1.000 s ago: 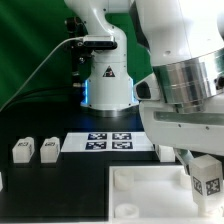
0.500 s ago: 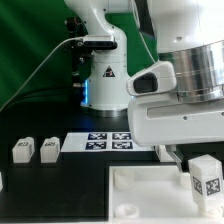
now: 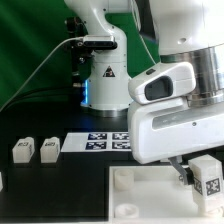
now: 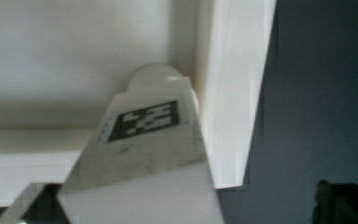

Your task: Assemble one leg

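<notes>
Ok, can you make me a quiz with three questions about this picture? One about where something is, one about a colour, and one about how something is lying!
1. Where are the two loose legs?
A) on the table, at the exterior view's left of the marker board
B) on a shelf
C) in a basket

2. What colour is the table?
A) red
B) black
C) yellow

3. How is the white panel placed?
A) standing on its edge
B) hanging in the air
C) lying flat on the table

Answers:
1 A: both small blocks stand side by side on the tabletop, beside the tagged strip.
2 B: the bare surface around the parts is black.
3 C: its broad face points up, with round sockets showing at its corners.
</notes>
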You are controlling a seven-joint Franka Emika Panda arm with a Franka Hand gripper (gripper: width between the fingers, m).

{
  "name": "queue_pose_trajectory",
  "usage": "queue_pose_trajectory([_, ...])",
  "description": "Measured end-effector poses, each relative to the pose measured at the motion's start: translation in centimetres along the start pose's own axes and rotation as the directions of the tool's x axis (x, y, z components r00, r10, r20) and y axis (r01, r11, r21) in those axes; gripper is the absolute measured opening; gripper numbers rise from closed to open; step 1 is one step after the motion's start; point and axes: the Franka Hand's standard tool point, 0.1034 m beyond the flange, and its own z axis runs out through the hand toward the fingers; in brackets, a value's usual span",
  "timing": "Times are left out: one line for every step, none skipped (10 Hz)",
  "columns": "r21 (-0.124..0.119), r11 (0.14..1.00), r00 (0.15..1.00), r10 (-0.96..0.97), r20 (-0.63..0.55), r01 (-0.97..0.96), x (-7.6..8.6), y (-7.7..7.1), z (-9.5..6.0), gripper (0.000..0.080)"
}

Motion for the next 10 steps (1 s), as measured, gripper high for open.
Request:
queue_pose_trajectory([0.0, 1.0, 1.0, 0.03, 0.001, -0.03, 0.0, 0.0, 0.0, 0.0473])
queue_pose_trajectory([0.004, 0.997, 0.997, 0.076, 0.001, -0.076, 0.0, -0.1, 0.1, 0.0336])
queue_pose_trajectory([0.006, 0.985, 0.985, 0.174, -0.002, -0.174, 0.0, 0.0, 0.0, 0.0336])
queue_pose_trajectory([0.007, 0.962, 0.962, 0.274, -0.002, -0.274, 0.0, 0.2, 0.0, 0.0317])
queue_pose_trajectory([0.008, 0.915, 0.915, 0.403, -0.001, -0.403, 0.1, 0.3, 0.0, 0.0317])
queue_pose_trajectory([0.009, 0.842, 0.842, 0.54, 0.0, -0.54, 0.1, 0.5, 0.0, 0.0317])
queue_pose_trajectory([0.015, 0.759, 0.759, 0.651, 0.002, -0.651, 0.0, 0.7, 0.1, 0.0317])
queue_pose_trajectory([0.027, 0.647, 0.647, 0.762, -0.003, -0.762, 0.2, 0.9, 0.1, 0.0317])
queue_pose_trajectory([0.044, 0.502, 0.503, 0.865, 0.002, -0.864, 0.2, 1.2, 0.1, 0.0317])
queue_pose_trajectory([0.062, 0.397, 0.398, 0.917, 0.013, -0.916, 0.1, 1.5, 0.1, 0.0317])
